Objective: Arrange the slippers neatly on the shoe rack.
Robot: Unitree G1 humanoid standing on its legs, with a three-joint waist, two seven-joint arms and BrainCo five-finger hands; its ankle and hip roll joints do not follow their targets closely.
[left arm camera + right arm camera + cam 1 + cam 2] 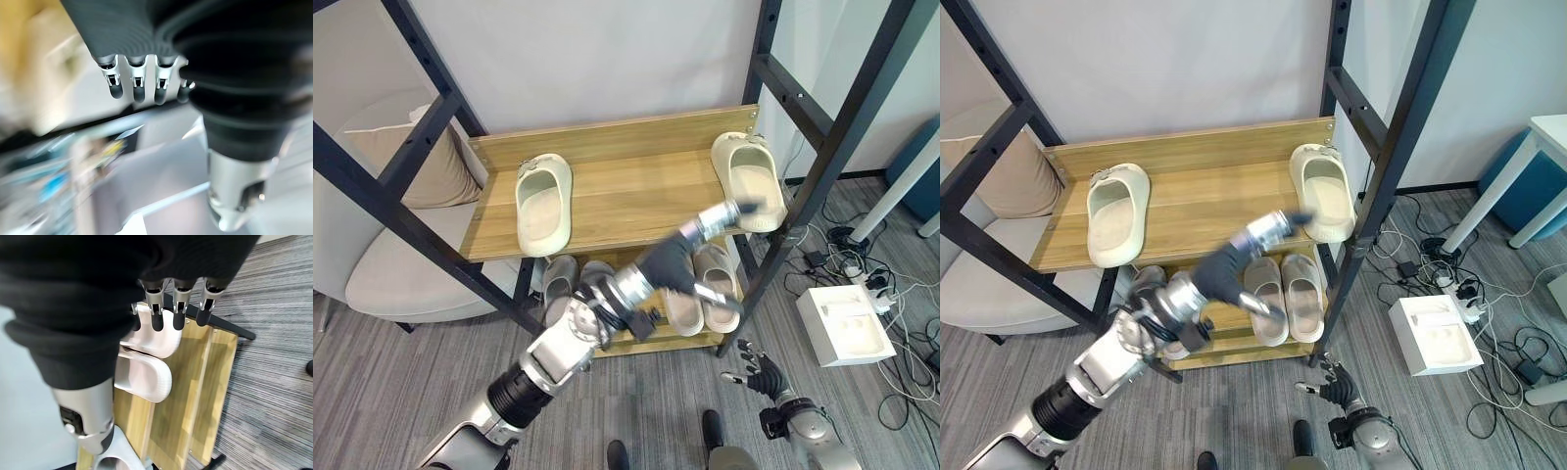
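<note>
Two beige slippers lie on the rack's wooden top shelf (626,196). One slipper (544,204) is at the left, heel towards me. The other slipper (750,179) sits at the far right edge. My left hand (700,235) reaches across the front of the shelf towards the right slipper's near end, blurred in motion, with straight fingers (138,83) that hold nothing. My right hand (759,377) hangs low by the floor at the lower right, its fingers (178,308) relaxed and empty.
On the lower shelf (195,396) stand a grey pair (558,284) and a pale pair (715,284). Black frame posts (822,166) flank the rack. A beige armchair (391,245) is on the left. On the right, a white box (847,323) and cables (876,284) lie on the floor.
</note>
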